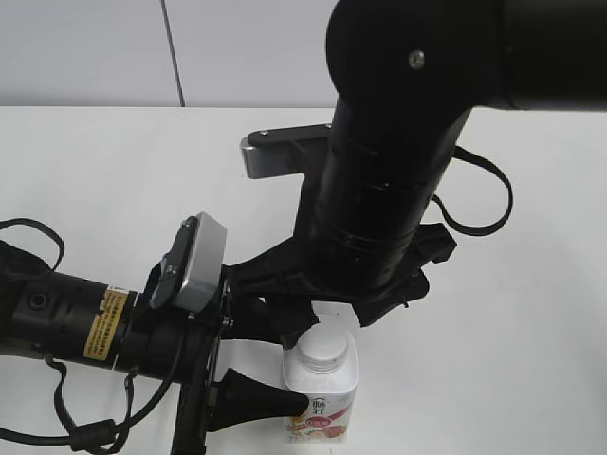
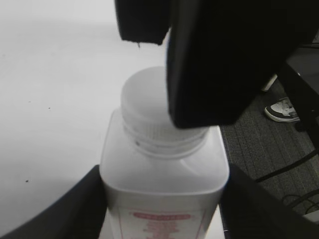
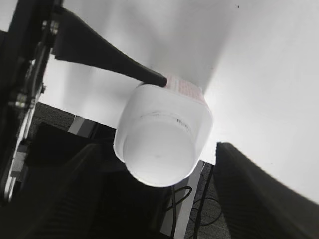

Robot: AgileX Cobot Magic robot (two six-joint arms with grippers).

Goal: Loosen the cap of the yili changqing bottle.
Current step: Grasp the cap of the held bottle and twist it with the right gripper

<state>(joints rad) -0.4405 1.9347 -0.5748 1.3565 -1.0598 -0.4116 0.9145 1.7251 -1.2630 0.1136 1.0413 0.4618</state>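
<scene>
Right end effector (image 3: 159, 199) spread wide, straddling cap (image 3: 158, 155); left end effector (image 2: 162, 199) clamped on bottle (image 2: 164, 174).

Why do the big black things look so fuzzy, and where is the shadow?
Left wrist view: the black right gripper sits too close to the lens, so it blurs; the cap is also soft. Right wrist view: the cap glows washed-out white, and a grey shadow fans across the table. Exterior view: the bottle looks sharp.
</scene>
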